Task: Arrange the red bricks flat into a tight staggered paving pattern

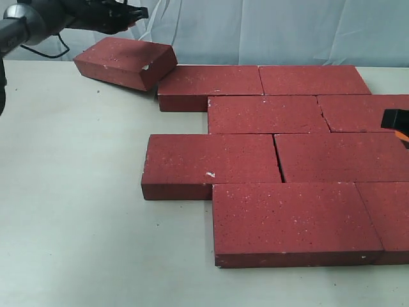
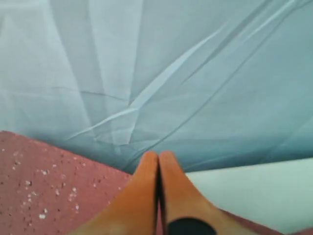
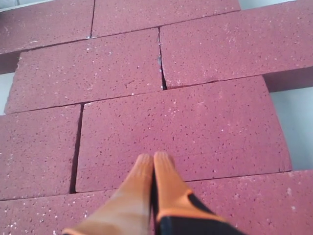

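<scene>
At 10 o'clock in the exterior view, one loose brick (image 1: pixel 124 61) lies askew on the worktop (image 1: pixel 77 211). Its near corner is at the left end of the back row, touching it or just beside it; I cannot tell which, nor whether that end is lifted. Above it, toward 11 o'clock, hangs the left tool (image 2: pixel 159 164). The wrist view shows its orange fingers pressed together with nothing between them, over the brick's edge, with the blue cloth (image 1: pixel 255 32) behind.

From the centre out to 3 o'clock lie the rest of the red bricks (image 1: pixel 268 114), flat in four offset rows of two. The joints are mostly tight. One seam in the third row (image 1: pixel 279 160) gapes slightly.

At 3 o'clock the right tool (image 3: pixel 153 164) hovers over the paved rows, its fingers also pinched together and empty.

These pavers look heavy, rigid and rough. The matte face should give good friction, but a brick will resist sliding and could chip at a corner if dropped or knocked. The loose one probably needs squaring up and closing against the pattern. A hold across its short width near the middle would balance it. Failing that, a closed tool pushing low on the long side should walk it in.
</scene>
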